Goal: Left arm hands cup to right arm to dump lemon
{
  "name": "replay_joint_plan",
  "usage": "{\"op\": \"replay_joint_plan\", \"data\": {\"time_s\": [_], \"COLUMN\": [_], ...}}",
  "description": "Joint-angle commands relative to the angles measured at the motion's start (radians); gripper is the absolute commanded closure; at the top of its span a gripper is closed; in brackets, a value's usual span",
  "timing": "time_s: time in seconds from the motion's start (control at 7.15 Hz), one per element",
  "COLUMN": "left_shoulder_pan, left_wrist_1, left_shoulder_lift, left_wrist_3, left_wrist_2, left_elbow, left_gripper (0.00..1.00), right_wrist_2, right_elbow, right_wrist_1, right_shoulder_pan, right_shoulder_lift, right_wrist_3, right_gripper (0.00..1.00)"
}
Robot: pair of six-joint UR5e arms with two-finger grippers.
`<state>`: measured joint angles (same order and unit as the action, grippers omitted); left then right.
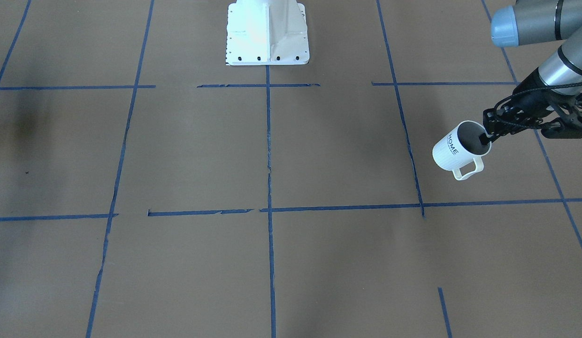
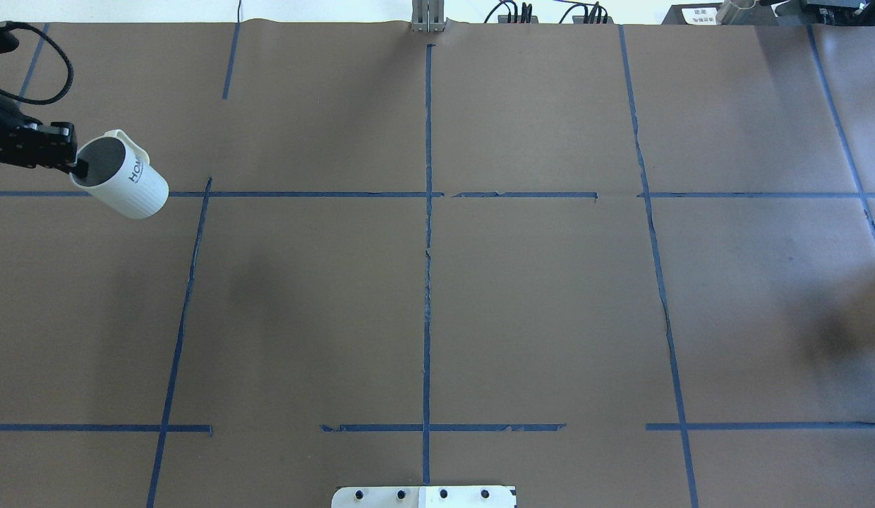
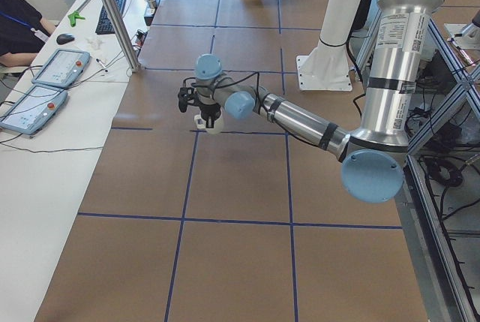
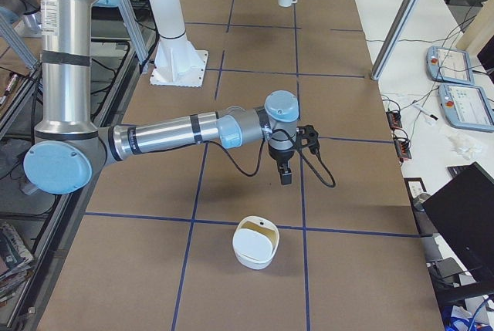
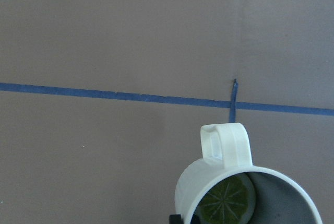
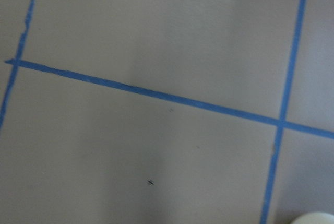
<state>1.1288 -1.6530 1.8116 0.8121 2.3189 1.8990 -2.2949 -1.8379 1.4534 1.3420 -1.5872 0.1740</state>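
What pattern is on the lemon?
Radiating segment lines on yellow-green; the lemon shows best in the left wrist view.

We see the cup (image 5: 190, 185) cut off by the left wrist view's bottom edge, the lemon (image 5: 225, 201) partly shown inside (hidden from overhead), and cannot judge the right gripper (image 4: 285, 180).

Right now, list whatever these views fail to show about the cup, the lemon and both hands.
- lemon: shows only in the left wrist view; elsewhere the cup's inside looks dark.
- right hand: only in the exterior right view, open or shut unclear.
- left hand: cut off by the overhead view's left edge.
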Motion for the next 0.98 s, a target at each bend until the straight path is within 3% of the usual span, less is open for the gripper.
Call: {"op": "replay_joint_plan", "data": {"time_s": [0.0,0.28,0.42,0.56,0.84], "left_shoulder_pan": [-0.032,-0.06,-0.06,-0.061,-0.063], "left_wrist_1": [0.107,0.259,0.274,0.275,0.309], "left_shoulder_lift": [0.162,0.312,0.349,0.374,0.466], "left_wrist_3": [-0.008,-0.008,0.001,0.004,0.009], "left_wrist_2": [-0.003,-0.003,-0.001,-0.001,0.001], "left_elbow": [-0.007,-0.075,-0.099,-0.119,-0.193], "left_gripper": [1.0,1.0,1.0,1.0,1.0], "right_wrist_2": [0.021,0.17,0.336,0.614,0.821], "right_elbow": [0.022,0.06,0.096,0.104,0.158], "right_wrist_1": [-0.014,-0.213,-0.323,-0.44,-0.526], "right_shoulder_pan": [-0.113,-0.248,-0.371,-0.52,-0.706], "right_shoulder_lift": [0.163,0.257,0.303,0.305,0.411], "right_wrist_3": [0.062,0.164,0.379,0.456,0.635], "right_gripper": [0.0,0.0,0.0,0.0,0.0]}}
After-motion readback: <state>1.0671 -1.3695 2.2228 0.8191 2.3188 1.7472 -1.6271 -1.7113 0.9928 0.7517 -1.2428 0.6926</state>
